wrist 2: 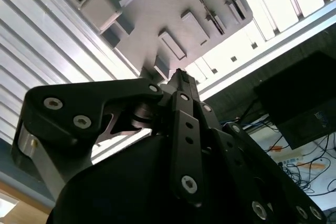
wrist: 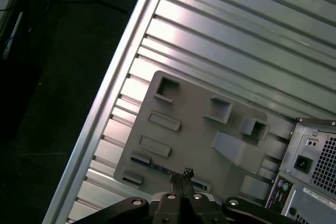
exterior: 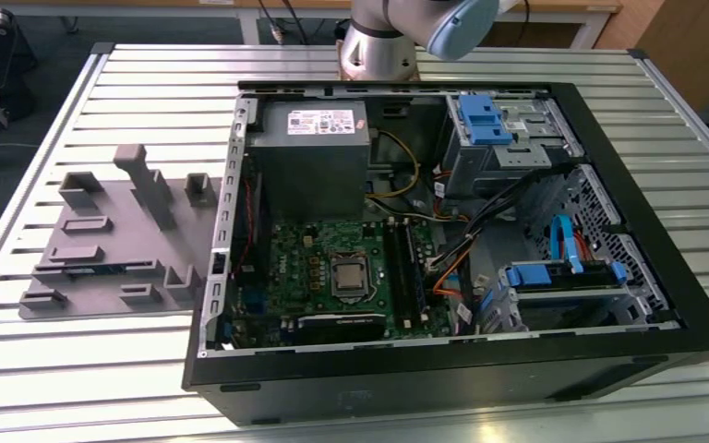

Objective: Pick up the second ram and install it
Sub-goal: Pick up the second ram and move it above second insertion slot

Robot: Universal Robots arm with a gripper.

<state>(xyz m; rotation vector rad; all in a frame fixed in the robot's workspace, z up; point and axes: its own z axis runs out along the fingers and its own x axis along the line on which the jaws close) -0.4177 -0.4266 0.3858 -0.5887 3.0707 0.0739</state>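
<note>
- My gripper (wrist: 181, 176) is clenched, fingertips pressed together with nothing between them, as both wrist views show
- The second ram (wrist: 155, 167) stands on its long edge in a slot of the gray holder tray (wrist: 189, 119) on the slatted tabletop (wrist: 236, 40), not yet lifted
- In the first wrist view my fingertips line up over the blue stick close to its middle, but it lies off to the side of my approach line; I judge that I hang well above it, not touching
- In the exterior view the tray sits at nine o'clock from the open computer case (exterior: 453, 369); the stick is toward the tray's six o'clock side, its long axis running roughly nine to three
- The line on which my fingers part looks to me closer to along the stick than across it
</note>
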